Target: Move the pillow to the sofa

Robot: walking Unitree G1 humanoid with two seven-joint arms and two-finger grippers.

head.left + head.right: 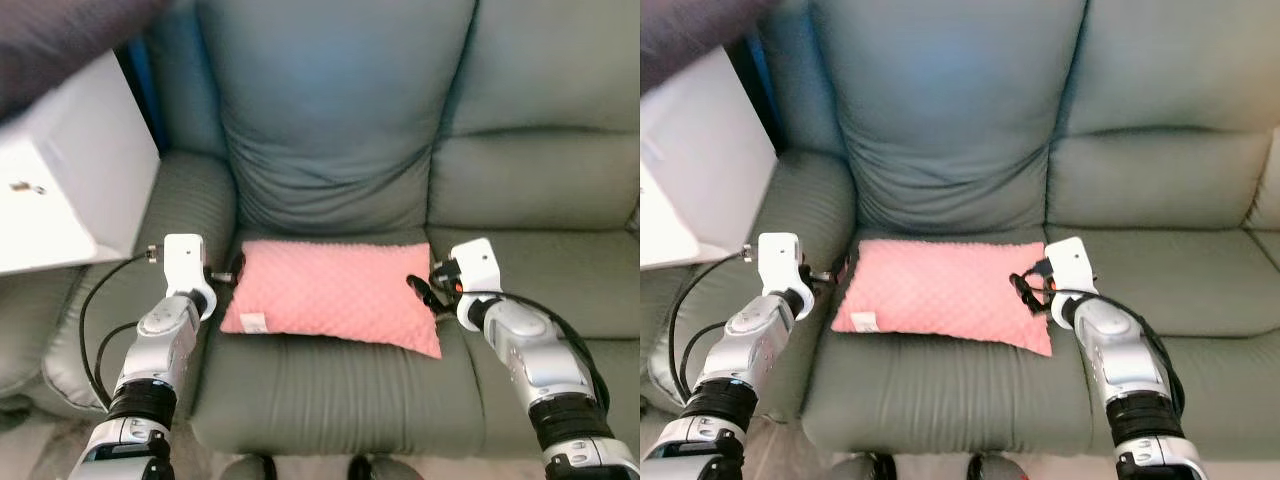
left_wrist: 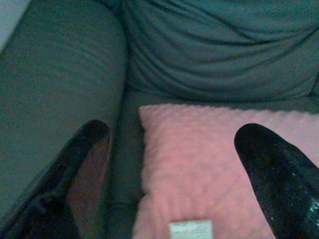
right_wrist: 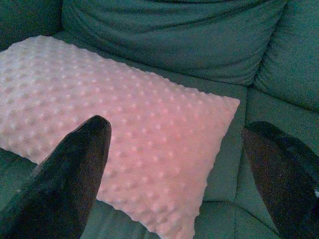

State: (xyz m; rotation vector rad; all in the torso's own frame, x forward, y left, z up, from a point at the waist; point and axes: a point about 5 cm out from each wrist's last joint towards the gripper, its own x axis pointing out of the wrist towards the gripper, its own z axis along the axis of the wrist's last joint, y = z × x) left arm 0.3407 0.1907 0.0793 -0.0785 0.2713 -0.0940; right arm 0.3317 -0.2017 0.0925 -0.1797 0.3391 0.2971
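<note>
pink pillow (image 1: pixel 335 295) lies flat on the sofa (image 1: pixel 400 160) seat cushion, long side across, just in front of the back cushion (image 1: pixel 335 110). dimpled/bumpy fabric. small white tag (image 1: pixel 253 322) at its front-left corner. front-right corner reaches toward the seam between this seat and the next one to the robot's right.

left gripper (image 1: pixel 228 272) sits at the pillow's left short edge, in the gap between pillow and sofa armrest (image 1: pixel 170 250). wrist view: fingers (image 2: pixel 279 174) spread wide apart, one over the armrest-side gap, the other over the pillow top; nothing pinched between them. can't tell if either tip touches the fabric.

right gripper (image 1: pixel 422 290) at the pillow's right short edge, near the front-right corner. wrist view: fingers (image 3: pixel 70 179) also wide apart, one over the pillow surface, the other over bare seat cushion beyond the pillow's edge; the pillow corner lies between them but isn't clamped. contact w/ pillow: can't tell.

both silver arms reach fwd from the lower corners of the head views, black cables looping off each wrist.

white box-like furniture (image 1: pixel 70 180) stands beside the sofa on the robot's left, touching or just beside the armrest. dark blurred shape (image 1: pixel 60 30) in upper-left corner, can't id. robot's feet (image 1: pixel 310 467) just visible at the sofa's front edge.
</note>
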